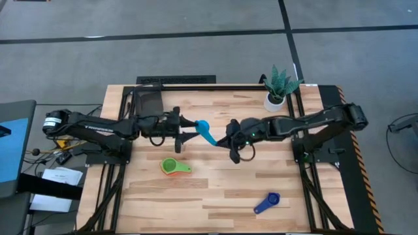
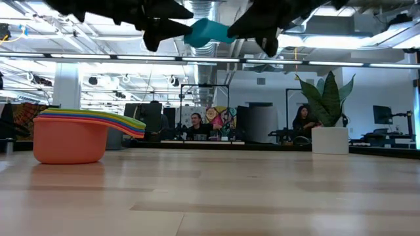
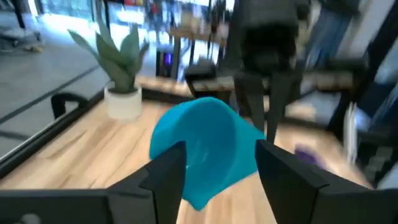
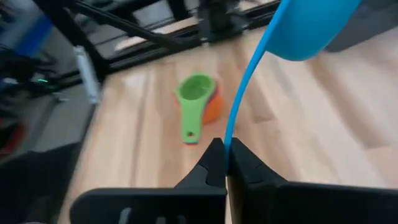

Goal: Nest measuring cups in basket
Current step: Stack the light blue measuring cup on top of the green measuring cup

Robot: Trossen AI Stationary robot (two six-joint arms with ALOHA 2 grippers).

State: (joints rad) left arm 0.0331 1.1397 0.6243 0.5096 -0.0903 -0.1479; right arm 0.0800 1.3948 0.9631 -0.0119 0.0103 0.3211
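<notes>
The right end effector (image 4: 225, 163) pinched the thin handle of the light blue cup (image 1: 204, 128) in mid-air above the surface (image 1: 215, 189). The left end effector (image 3: 214, 171) faced it with fingers spread wide around the cup's bowl, opening to let go. The cup's long axis ran between the two end effectors, bowl toward the left arm, a likely handover. A nested stack (image 1: 172, 167), green on top, lay nearer the left arm; a dark blue cup (image 1: 267, 202) lay apart. I saw a dark grey basket at the back left of the table.
</notes>
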